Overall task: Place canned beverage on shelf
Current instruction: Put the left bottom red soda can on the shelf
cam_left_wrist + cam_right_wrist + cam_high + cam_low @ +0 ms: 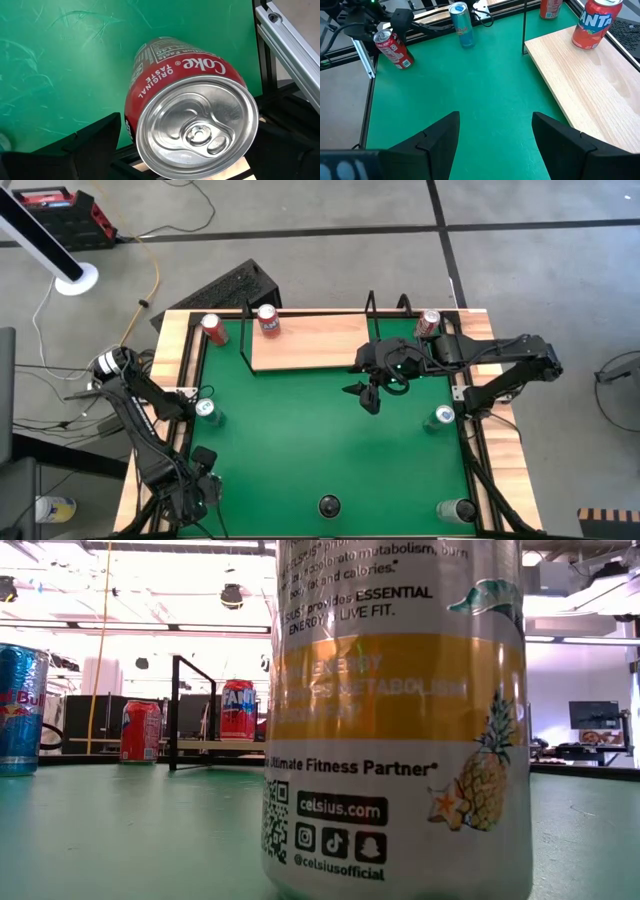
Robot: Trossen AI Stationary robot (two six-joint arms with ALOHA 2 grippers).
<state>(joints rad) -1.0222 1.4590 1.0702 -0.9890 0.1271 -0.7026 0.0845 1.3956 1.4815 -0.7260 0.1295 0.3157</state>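
Observation:
A red Coke can is upright between the fingers of my left gripper, by the table's near left corner; the right wrist view shows this can under the gripper. In the high view the gripper hides it. The shelf, a light-wood board with black rod ends, stands at the far middle with a Fanta can upright on its left end. My right gripper hangs open above the green table beside the shelf's near right corner, holding nothing. My left gripper pinches the Coke can between its two fingers, on opposite sides of the wall just below the top rim. The fingers come from above, pointing steeply down. The can is upright; I cannot tell whether its bottom rests on the table.
Other cans stand on the green table: a red one far left, a red one far right, a Red Bull at left, others at right and near right. A Celsius can fills the low view.

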